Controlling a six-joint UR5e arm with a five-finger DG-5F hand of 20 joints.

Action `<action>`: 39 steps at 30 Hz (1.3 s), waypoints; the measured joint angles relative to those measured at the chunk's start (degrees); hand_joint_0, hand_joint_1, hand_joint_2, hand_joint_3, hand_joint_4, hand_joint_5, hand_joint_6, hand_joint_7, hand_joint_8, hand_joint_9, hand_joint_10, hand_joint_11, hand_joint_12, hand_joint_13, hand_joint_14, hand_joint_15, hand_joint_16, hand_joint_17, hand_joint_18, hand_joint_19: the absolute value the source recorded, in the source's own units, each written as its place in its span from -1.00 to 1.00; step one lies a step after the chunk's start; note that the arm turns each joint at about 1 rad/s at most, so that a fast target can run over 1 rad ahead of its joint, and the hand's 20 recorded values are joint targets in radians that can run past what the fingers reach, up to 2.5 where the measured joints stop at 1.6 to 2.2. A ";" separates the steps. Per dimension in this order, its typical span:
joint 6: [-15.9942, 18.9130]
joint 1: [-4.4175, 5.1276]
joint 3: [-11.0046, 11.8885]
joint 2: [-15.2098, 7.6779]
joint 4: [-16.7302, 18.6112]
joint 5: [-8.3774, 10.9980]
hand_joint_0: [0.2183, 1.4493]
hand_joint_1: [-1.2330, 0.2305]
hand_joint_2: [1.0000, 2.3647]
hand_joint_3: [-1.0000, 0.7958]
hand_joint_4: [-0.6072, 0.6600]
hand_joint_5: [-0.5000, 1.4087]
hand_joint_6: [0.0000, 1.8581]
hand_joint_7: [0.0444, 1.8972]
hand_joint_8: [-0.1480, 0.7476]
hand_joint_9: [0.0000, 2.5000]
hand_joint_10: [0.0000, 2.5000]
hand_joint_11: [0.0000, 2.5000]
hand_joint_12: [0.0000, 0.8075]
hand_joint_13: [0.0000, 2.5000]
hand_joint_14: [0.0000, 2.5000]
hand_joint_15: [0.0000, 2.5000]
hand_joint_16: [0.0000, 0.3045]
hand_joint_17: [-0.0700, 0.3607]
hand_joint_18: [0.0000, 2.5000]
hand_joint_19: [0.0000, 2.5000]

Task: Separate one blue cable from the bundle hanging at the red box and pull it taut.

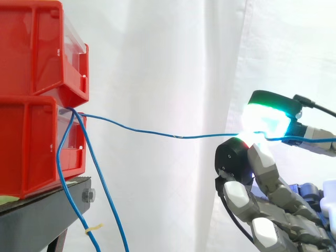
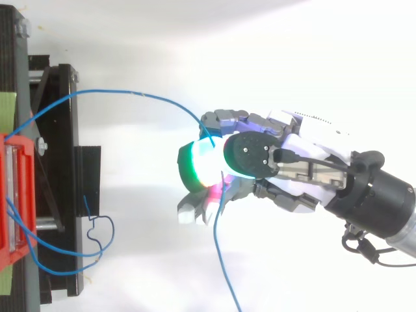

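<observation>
Two stacked red bins (image 1: 39, 94) stand at the left on a black stand (image 1: 47, 210). Thin blue cables come out between them. One blue cable (image 1: 157, 132) runs almost level to the right, sagging slightly, into my hand (image 1: 262, 157). The hand pinches it between a green-glowing fingertip (image 1: 265, 118) and a red-glowing pad below. In the top view the same cable (image 2: 140, 95) arcs from the bins (image 2: 16, 195) to the hand (image 2: 260, 156), and its free end trails down past the fingers. Two other blue cables (image 1: 105, 194) hang down from the bins.
A white curtain hangs behind everything. The hanging cables loop beside the black stand (image 2: 62, 195) in the top view. A small yellow tie (image 1: 93, 229) sits on one hanging cable near the bottom.
</observation>
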 measured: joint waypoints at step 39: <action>-0.88 0.19 5.72 -0.01 -15.56 -1.09 -0.19 -0.28 -0.97 -0.10 0.05 -0.71 0.01 0.35 0.38 -0.37 -0.99 -0.76 0.08 -0.33 -0.99 -0.75 -0.66 -0.14 -0.36 -0.64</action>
